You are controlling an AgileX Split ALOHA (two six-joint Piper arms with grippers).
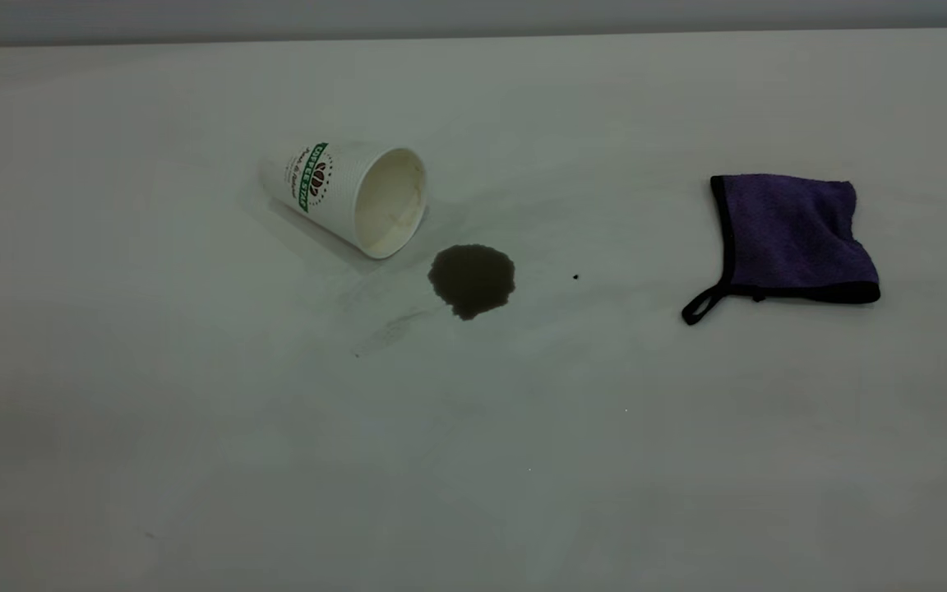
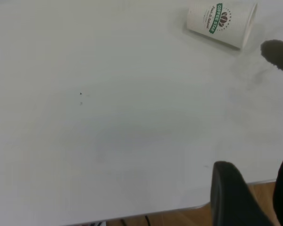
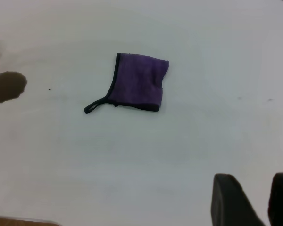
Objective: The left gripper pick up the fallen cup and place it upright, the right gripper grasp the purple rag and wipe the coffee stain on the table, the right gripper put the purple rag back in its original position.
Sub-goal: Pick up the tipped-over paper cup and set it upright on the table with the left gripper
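The cup (image 1: pixel 350 197) lies on its side on the table (image 1: pixel 194 427), with its mouth facing the coffee stain (image 1: pixel 472 279) just beside it. The purple rag (image 1: pixel 790 238) lies flat to the right, apart from the stain. Neither gripper shows in the exterior view. In the left wrist view the left gripper (image 2: pixel 262 188) is open and empty over the table's edge, far from the cup (image 2: pixel 220 22) and the stain (image 2: pixel 277 52). In the right wrist view the right gripper (image 3: pixel 259 197) is open and empty, well away from the rag (image 3: pixel 137 82) and the stain (image 3: pixel 8 85).
A tiny dark speck (image 1: pixel 575 277) lies between the stain and the rag. Faint smudges run from the stain toward the front. The table's edge and a wooden floor (image 2: pixel 179 219) show by the left gripper.
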